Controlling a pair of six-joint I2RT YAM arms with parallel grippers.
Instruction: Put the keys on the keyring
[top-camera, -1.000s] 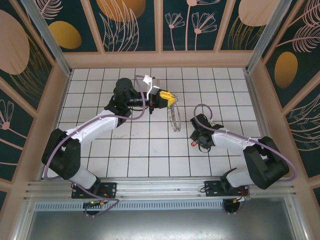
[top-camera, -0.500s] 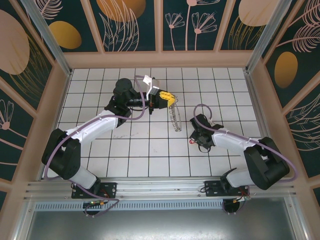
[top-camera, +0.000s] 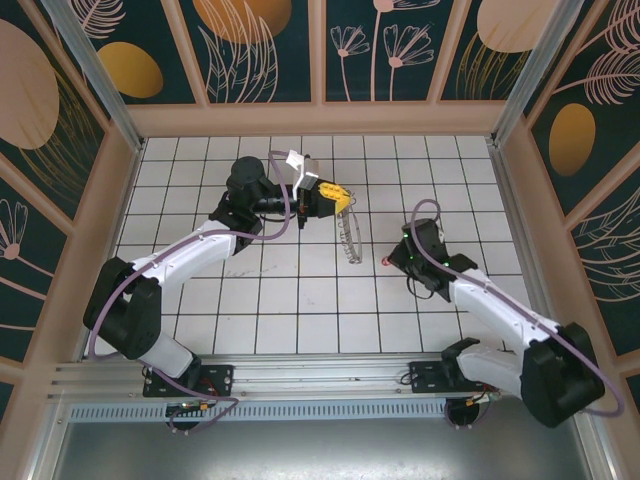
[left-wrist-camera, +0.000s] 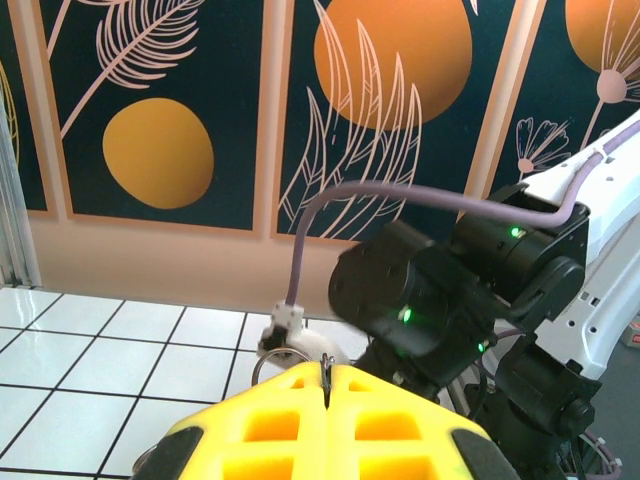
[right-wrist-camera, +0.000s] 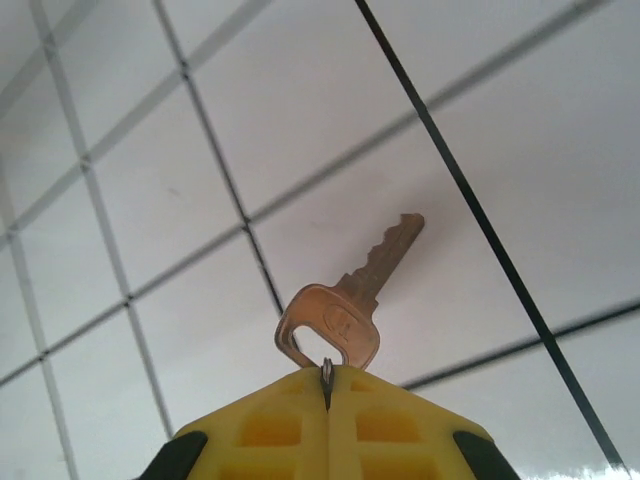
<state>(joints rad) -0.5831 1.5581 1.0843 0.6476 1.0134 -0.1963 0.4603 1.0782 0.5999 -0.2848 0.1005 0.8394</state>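
A brass key (right-wrist-camera: 350, 318) is pinched by its bow in my shut right gripper (right-wrist-camera: 327, 368), its blade pointing away over the white tiles. From above, that right gripper (top-camera: 393, 258) sits right of centre with the key (top-camera: 385, 260) at its tip. My left gripper (top-camera: 340, 200) is raised over the middle back of the floor, shut on the wire keyring (top-camera: 348, 240), which dangles below it. In the left wrist view the yellow fingertips (left-wrist-camera: 380, 400) clamp the keyring (left-wrist-camera: 281, 349), and the right arm (left-wrist-camera: 450, 300) stands close ahead. Key and keyring are apart.
The white tiled floor (top-camera: 300, 290) is walled by patterned panels (top-camera: 260, 40) at the back and sides. A metal rail (top-camera: 320, 375) runs along the near edge. Purple cables (top-camera: 425, 215) loop off both arms.
My right gripper closed on the key, lifted it off the tiles and moved slightly back toward the keyring. The left arm and keyring stayed put.
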